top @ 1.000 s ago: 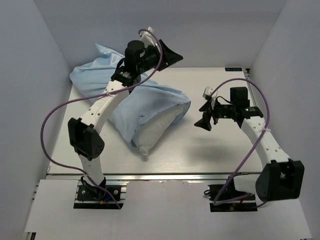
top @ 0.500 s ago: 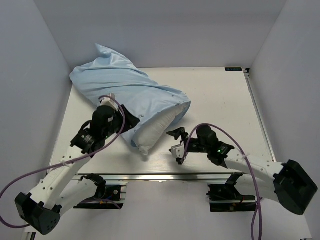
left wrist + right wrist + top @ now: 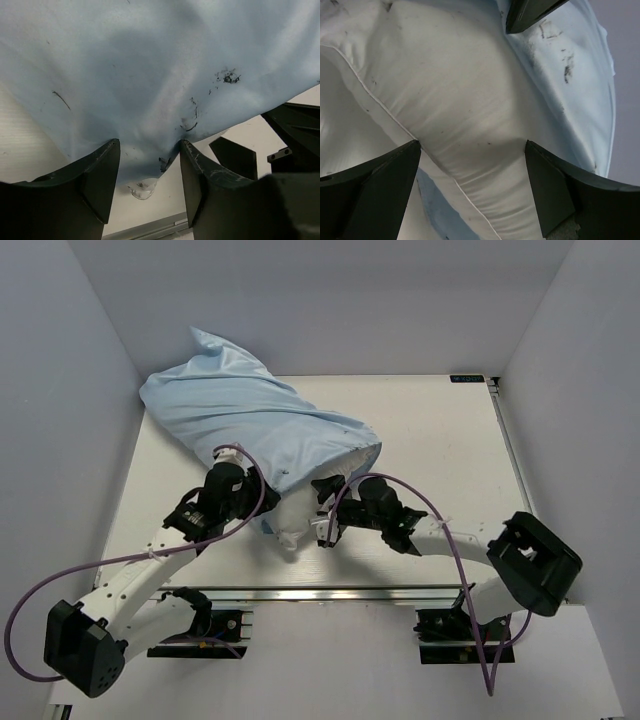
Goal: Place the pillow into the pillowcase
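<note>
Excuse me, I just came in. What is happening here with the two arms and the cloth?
The robot is putting the pillow into the light-blue pillowcase. Most of it is already inside; one white end sticks out toward the arms. The right tool stands wide open over that end. The left tool, open, sits at the pillowcase's near edge.

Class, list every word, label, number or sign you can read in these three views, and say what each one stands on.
No text can be read in any view.
Small dark tag at the far edge of the table: lettering too small to read.
Dark marks on the pillowcase: smudges, not letters.
</note>
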`<state>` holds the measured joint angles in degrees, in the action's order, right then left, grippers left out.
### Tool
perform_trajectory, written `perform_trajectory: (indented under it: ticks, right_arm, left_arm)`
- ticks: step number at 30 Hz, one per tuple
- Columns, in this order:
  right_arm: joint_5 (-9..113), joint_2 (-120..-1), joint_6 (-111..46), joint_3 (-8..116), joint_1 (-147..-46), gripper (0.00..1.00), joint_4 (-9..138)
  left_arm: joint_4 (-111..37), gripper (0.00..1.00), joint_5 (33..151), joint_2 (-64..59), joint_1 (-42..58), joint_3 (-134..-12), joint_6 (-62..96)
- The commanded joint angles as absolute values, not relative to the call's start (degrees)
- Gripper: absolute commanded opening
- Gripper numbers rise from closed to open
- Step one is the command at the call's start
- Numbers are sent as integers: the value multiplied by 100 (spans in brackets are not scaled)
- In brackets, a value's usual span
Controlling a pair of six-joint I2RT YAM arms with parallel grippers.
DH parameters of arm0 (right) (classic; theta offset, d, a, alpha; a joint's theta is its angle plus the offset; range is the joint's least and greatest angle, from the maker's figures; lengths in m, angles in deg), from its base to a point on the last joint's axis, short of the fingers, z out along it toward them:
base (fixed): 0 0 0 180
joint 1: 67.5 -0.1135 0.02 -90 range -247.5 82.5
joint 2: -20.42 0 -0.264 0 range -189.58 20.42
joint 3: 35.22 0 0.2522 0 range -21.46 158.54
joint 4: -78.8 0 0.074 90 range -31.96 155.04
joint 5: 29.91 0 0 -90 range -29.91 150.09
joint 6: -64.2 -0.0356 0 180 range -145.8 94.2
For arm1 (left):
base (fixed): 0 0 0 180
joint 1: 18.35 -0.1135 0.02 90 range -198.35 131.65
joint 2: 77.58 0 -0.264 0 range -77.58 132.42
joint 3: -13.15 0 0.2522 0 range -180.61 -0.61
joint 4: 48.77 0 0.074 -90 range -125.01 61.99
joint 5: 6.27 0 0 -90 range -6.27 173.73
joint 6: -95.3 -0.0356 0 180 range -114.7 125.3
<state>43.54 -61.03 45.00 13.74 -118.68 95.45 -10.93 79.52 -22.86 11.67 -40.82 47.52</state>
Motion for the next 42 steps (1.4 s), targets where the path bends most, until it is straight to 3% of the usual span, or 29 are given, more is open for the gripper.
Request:
perform_trajectory:
  ticks: [1, 3, 6, 9, 12, 13, 15, 16, 21, 28, 32, 42]
  right_arm:
    - [4577, -6377, 4715, 1685, -11909, 89, 9914]
    - [4673, -6614, 4724, 1782, -11909, 89, 9896]
    - [4787, -6930, 4618, 2063, -11909, 84, 9730]
    - [4893, -7256, 4356, 2493, -11909, 72, 9493]
    - [4963, -7590, 3769, 3097, -11909, 51, 9133]
    - [4972, -7677, 3557, 3292, -11909, 34, 8836]
    - [5042, -7924, 2995, 4001, -11900, 15, 8518]
    - [5086, -8011, 2287, 4250, -11883, 0, 8360]
    - [5490, -8504, -185, 5682, -11585, 0, 7743]
    - [6273, -8540, -3105, 6221, -10856, 0, 7656]
    - [5723, -8505, -4571, 6274, -10328, 0, 7444]
    - [4683, -8294, -5332, 5677, -10599, 0, 7628]
  left_arm:
    - [-1339, 60, 7767, -2151, 1197, -4069, 4538]
    - [-1374, 55, 7749, -2072, 1206, -4017, 4529]
    - [-1435, 33, 7837, -1992, 1206, -4025, 4503]
    - [-1383, 14, 7968, -2071, 1215, -4218, 4520]
    - [-1199, 6, 8179, -2159, 1241, -4638, 4468]
    - [-1172, 5, 8258, -2185, 1241, -4753, 4450]
    - [-1137, 3, 8582, -2230, 1259, -5165, 4432]
    - [-1145, 3, 8671, -2256, 1259, -5307, 4432]
    - [-1171, 2, 9137, -2151, 1259, -6238, 4599]
    - [-1400, 2, 9454, -2124, 1303, -6425, 4968]
    - [-1461, 2, 9375, -2343, 1320, -6127, 5222]
    - [-3087, 3, 9647, -1545, 1399, -5475, 5724]
